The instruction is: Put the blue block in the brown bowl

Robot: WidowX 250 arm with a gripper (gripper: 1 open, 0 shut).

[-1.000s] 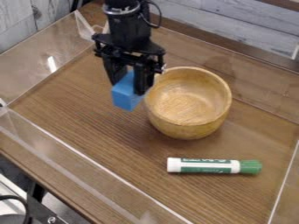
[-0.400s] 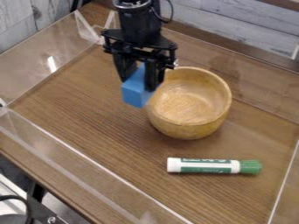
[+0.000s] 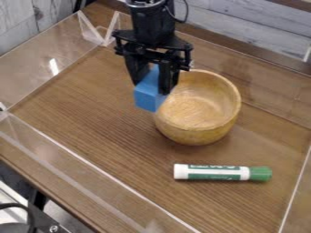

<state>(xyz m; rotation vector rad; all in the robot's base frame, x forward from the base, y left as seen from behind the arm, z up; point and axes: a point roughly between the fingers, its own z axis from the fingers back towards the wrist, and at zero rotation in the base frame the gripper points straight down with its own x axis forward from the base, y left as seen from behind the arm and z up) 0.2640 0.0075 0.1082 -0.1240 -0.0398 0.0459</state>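
Gripper point(image 3: 151, 80), one blue block point(image 3: 147, 94), one brown bowl point(image 3: 198, 107)

Fingers point(image 3: 151, 84) clamp blue block point(image 3: 147, 92) above table, at left rim of brown bowl point(image 3: 197, 107); marker point(image 3: 223, 172) lies near front.

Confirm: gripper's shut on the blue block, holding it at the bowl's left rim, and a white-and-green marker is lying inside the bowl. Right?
Wrong on the marker. The camera view shows the white-and-green marker lying on the wooden table in front of the brown bowl, not inside it. The rest holds: the gripper is shut on the blue block at the bowl's left rim.
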